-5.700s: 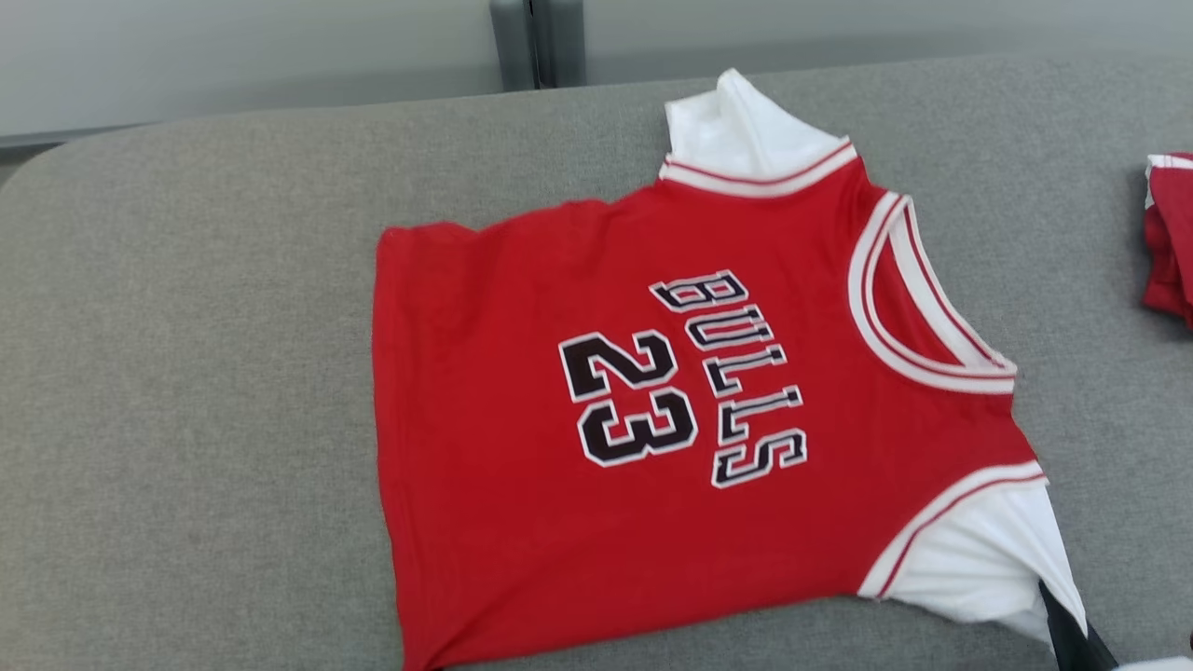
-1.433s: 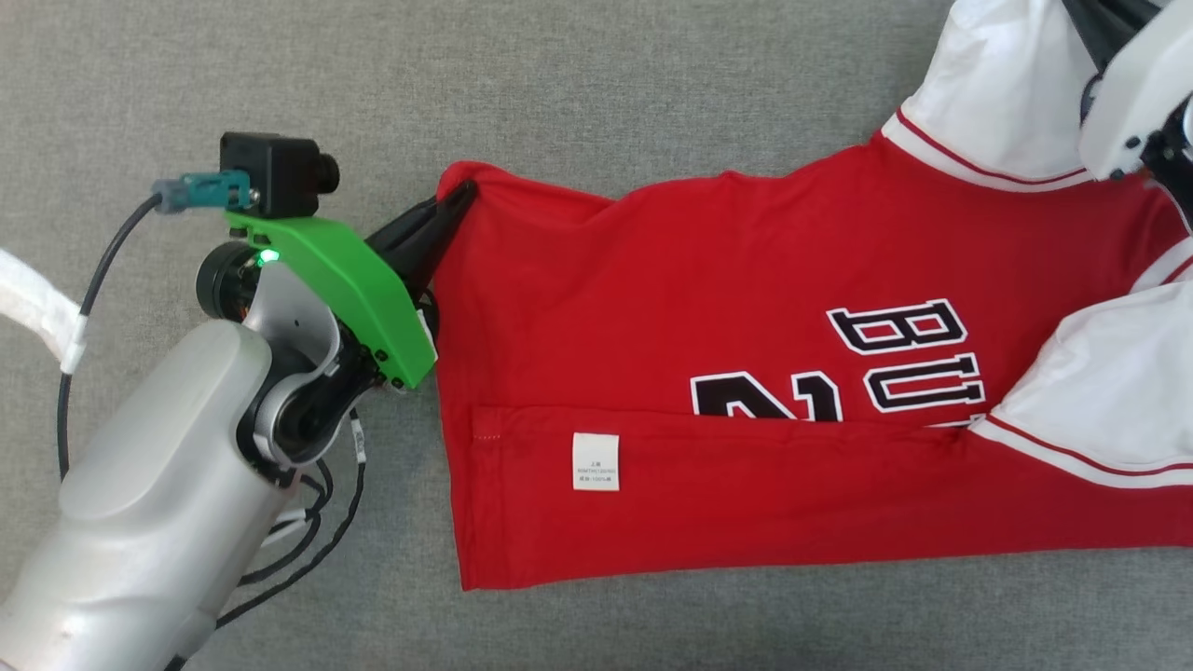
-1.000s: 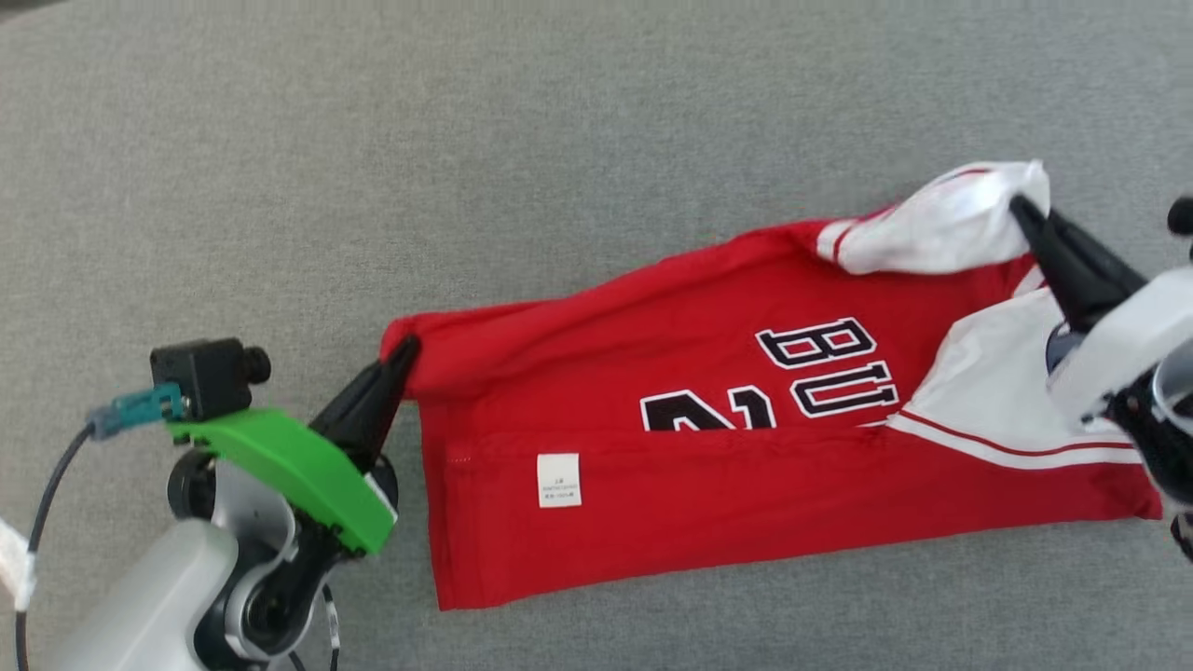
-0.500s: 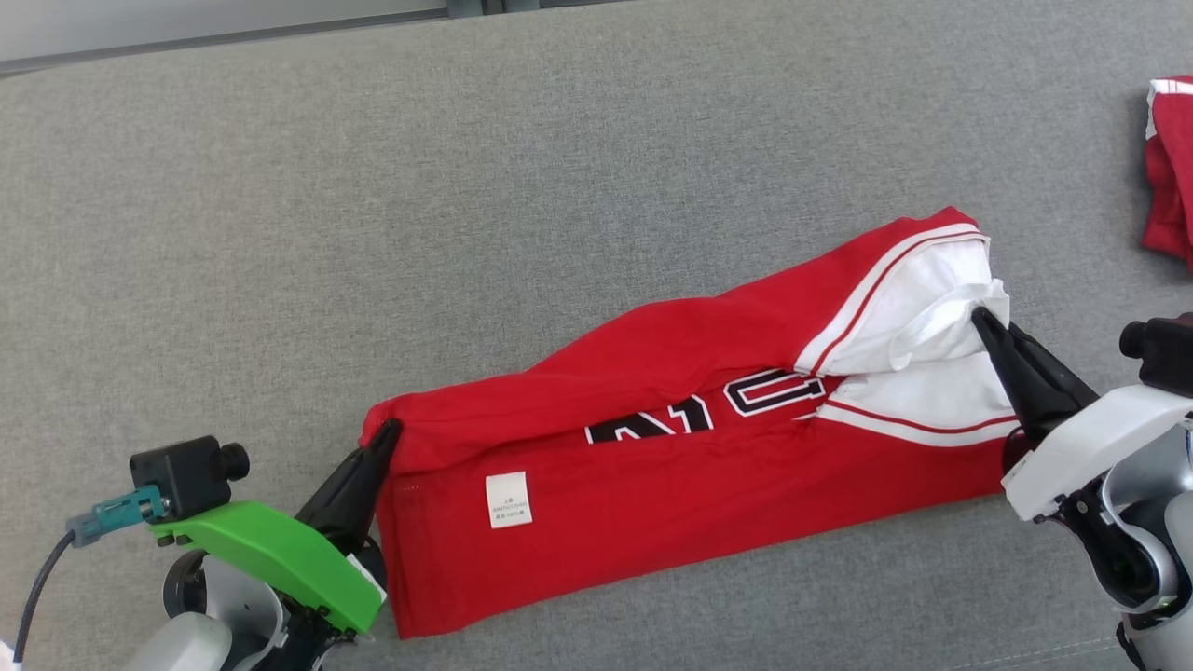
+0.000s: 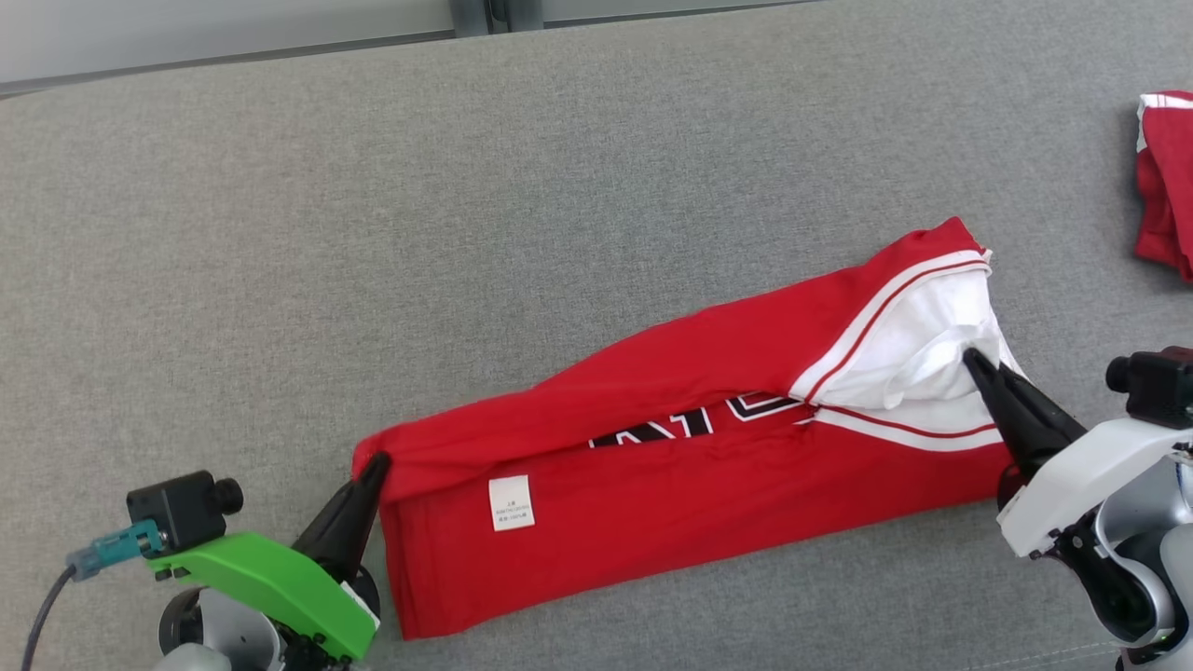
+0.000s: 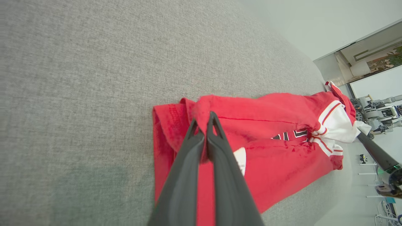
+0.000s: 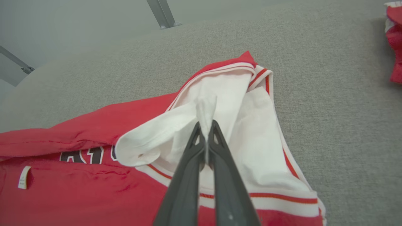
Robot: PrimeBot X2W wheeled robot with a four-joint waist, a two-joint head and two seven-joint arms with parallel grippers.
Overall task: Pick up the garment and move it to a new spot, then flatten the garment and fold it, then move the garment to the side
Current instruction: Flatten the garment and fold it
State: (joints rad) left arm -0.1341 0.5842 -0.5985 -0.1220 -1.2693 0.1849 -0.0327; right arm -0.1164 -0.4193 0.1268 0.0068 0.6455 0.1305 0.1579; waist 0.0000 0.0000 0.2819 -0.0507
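Observation:
The garment (image 5: 652, 485) is a red jersey with white sleeves and black lettering, lying as a long folded strip across the grey surface, a white label showing on its near flap. My left gripper (image 5: 376, 463) is shut on the red hem corner at the strip's left end; the left wrist view shows the cloth pinched in my left gripper (image 6: 203, 118). At the right end my right gripper (image 5: 971, 359) is shut on a white sleeve, and the right wrist view shows white fabric (image 7: 205, 106) pinched in my right gripper (image 7: 204, 127).
Another red and white piece of clothing (image 5: 1165, 177) lies at the far right edge. The grey padded surface (image 5: 373, 233) spreads wide behind and to the left of the jersey. A grey wall and metal post (image 5: 489, 14) stand beyond its far edge.
Both grippers, still shut on the jersey, have brought its far edge toward me, so the upper half now covers nearly all the lettering. The head camera has also shifted.

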